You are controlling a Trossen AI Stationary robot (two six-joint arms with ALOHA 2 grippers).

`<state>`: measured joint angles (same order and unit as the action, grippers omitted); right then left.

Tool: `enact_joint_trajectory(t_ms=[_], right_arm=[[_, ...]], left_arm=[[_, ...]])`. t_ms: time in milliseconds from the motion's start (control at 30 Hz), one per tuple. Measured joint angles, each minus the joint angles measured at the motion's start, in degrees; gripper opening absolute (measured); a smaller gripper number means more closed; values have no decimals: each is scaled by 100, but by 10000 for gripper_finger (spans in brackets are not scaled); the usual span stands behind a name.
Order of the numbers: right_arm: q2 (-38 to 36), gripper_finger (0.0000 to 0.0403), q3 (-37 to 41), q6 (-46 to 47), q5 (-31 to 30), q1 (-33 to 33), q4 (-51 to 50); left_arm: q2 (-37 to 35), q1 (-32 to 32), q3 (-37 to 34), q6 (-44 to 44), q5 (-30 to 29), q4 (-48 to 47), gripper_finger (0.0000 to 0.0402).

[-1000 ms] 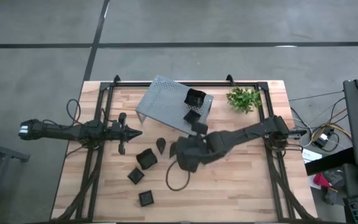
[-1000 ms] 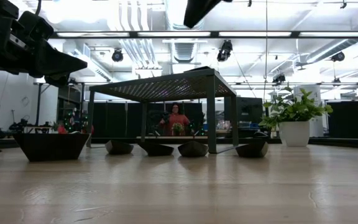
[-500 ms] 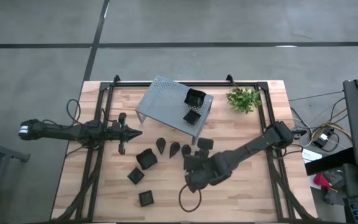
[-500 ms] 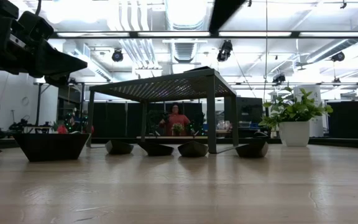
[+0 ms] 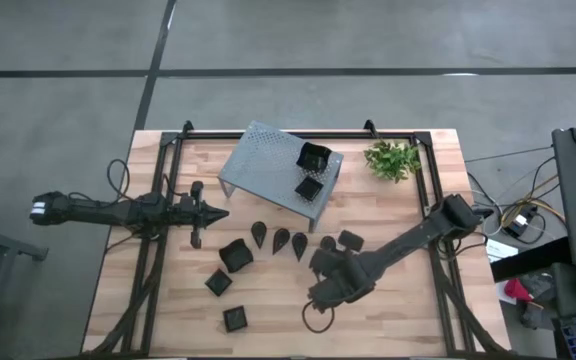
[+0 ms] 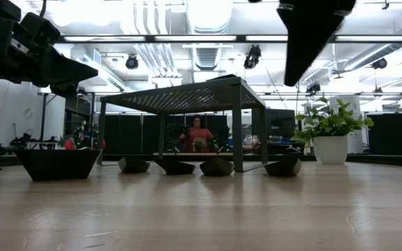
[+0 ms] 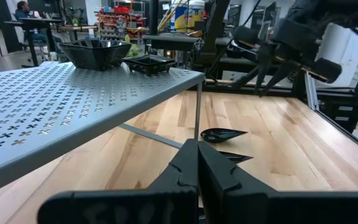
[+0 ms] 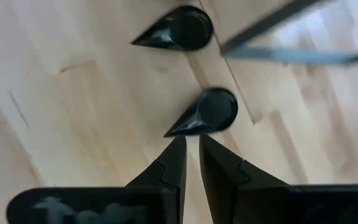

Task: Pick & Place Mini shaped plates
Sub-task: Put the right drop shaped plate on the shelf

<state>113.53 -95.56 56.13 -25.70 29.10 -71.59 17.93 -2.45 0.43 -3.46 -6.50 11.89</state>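
The right gripper (image 8: 191,146) hovered with fingers slightly parted, empty, just above a small black teardrop-shaped plate (image 8: 205,112). At nine o'clock on the light wooden table (image 5: 408,310), the left gripper (image 7: 197,155) stayed clenched on nothing.

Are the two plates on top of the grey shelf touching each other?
Apart. The high view shows grey shelf surface between the larger square plate and the smaller plate.

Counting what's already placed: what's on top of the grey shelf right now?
Two square plates sit on the shelf near its plant-side end; the rest of its top is bare. Anything under the shelf is hidden from above.
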Motion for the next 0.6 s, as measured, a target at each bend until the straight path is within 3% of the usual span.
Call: enact_joint_trajectory(t_ms=[200, 500, 600], right_arm=[[-563, 41, 793, 1468, 149, 0, 342], [-1620, 41, 2775, 2899, 685, -362, 2941], [-1822, 41, 3348, 3158, 900, -482, 3392]], left_arm=[[0, -1, -2, 0, 0, -1, 0], [0, -1, -1, 1, 0, -1, 0], [2, -1, -2, 1, 0, -13, 0]])
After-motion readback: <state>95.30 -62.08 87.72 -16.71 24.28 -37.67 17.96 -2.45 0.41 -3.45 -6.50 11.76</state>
